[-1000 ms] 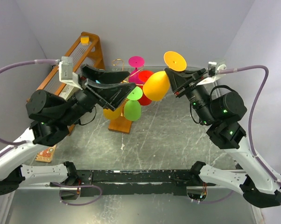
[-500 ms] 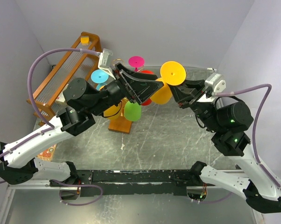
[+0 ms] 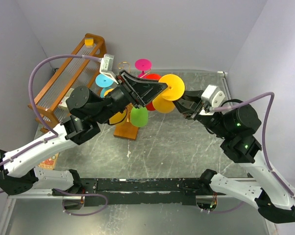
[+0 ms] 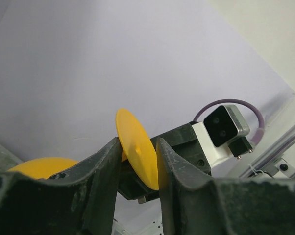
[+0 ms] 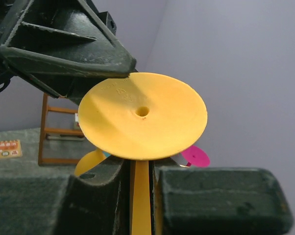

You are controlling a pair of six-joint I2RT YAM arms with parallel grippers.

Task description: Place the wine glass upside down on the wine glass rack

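1. Right gripper [image 5: 140, 182]: the jaws are closed on the stem [image 5: 140, 198] of the yellow glass [image 3: 167, 98]. The stem runs between the 2 fingers, and the foot [image 5: 142, 115] stands just beyond the fingertips.
2. Glass position: held in the air above the tabletop [image 3: 186, 142], between the 2 arms. The foot is uppermost and the bowl hangs below it, tilted. The glass is just right of the rack [image 3: 127, 131] and close to the glasses hung there. Contact with them cannot be determined.
3. Left gripper [image 4: 137, 144]: the jaws stand narrow, 1 finger on each face of the foot, which the left wrist view shows edge-on. The fingers [image 4: 106, 169] are at the disc surface. Whether they clamp it cannot be determined.
4. Rack: a green glass [image 3: 138, 116] hangs bowl-down over the wooden base. A pink foot [image 3: 143, 64] and a blue foot [image 3: 103, 80] show above it.
5. The slanted wooden shelf [image 3: 69, 78] stands at the left wall, apart from both grippers.
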